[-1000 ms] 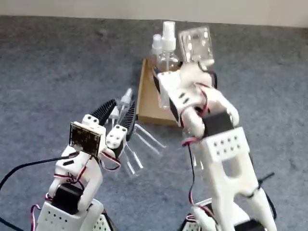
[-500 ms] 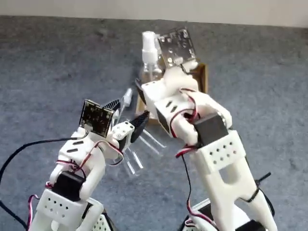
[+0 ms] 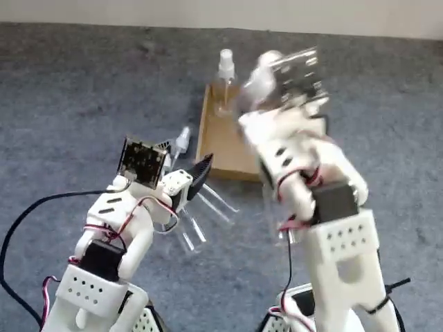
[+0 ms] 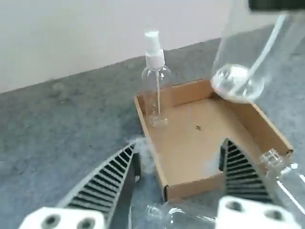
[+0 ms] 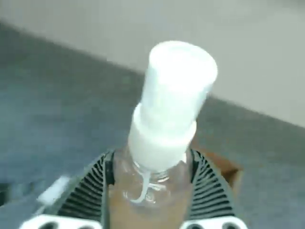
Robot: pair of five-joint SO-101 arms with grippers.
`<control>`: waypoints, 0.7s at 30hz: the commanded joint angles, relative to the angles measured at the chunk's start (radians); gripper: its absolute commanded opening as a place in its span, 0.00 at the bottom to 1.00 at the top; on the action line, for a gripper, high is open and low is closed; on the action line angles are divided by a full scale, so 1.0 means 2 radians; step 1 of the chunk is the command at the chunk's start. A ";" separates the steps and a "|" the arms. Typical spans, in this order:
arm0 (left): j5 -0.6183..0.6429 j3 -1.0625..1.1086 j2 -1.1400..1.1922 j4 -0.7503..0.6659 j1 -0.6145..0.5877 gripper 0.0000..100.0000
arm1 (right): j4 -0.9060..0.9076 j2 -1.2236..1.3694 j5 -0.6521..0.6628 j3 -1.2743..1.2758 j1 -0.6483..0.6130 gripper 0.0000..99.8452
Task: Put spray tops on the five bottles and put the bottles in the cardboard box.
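Since half a second ago the right arm [image 3: 311, 173] has swung away from the left edge of the cardboard box [image 3: 218, 149] to a spot over its far middle, taking the held bottle [image 3: 257, 77] with it. That uncovers the standing bottle [image 3: 225, 86] in the far left corner of the box. The left arm [image 3: 118, 228] has barely shifted.

The right jaws are closed on the held bottle [image 5: 159, 162], one ribbed finger on each side of its clear body, just below the white spray top. From the left wrist view the held bottle [image 4: 240, 62] hangs in the air above the cardboard box [image 4: 200, 143], base down and clear of the floor of the box (its dip tube shows through the wall). The standing bottle [image 4: 156, 90] is upright inside the box with its spray top on, touching the far left corner.

The left jaws are part open and hold nothing. They hang well above the grey bench [image 3: 83, 90], just beside the near left corner of the box. The loose bottles [image 3: 211, 197] lie on their sides on the bench under and beside them. A spray head [image 3: 182, 137] shows just past the left arm's camera board; its bottle is hidden.
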 commanded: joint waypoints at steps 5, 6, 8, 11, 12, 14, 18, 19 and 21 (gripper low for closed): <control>0.000 0.024 -0.059 -0.011 -0.032 0.21 | -0.144 0.149 0.012 -0.007 0.088 0.00; 0.000 0.024 -0.058 -0.011 -0.038 0.21 | -0.162 0.169 0.012 -0.006 0.090 0.00; 0.000 0.024 -0.051 -0.012 -0.043 0.21 | -0.199 0.206 0.012 -0.005 0.091 0.00; 0.000 0.021 -0.037 -0.012 -0.043 0.21 | -0.240 0.260 0.012 -0.007 0.092 0.00; 0.000 0.021 -0.032 -0.012 -0.043 0.21 | -0.251 0.277 0.012 -0.008 0.092 0.00; 0.000 0.023 -0.020 -0.029 -0.043 0.21 | -0.270 0.310 0.013 -0.008 0.092 0.00; 0.000 0.020 0.008 -0.047 -0.043 0.21 | -0.278 0.364 0.012 -0.010 0.092 0.00; 0.000 0.020 0.015 -0.051 -0.043 0.21 | -0.287 0.374 0.012 -0.010 0.092 0.00; 0.000 0.020 0.027 -0.063 -0.043 0.21 | -0.311 0.387 0.010 -0.010 0.092 0.00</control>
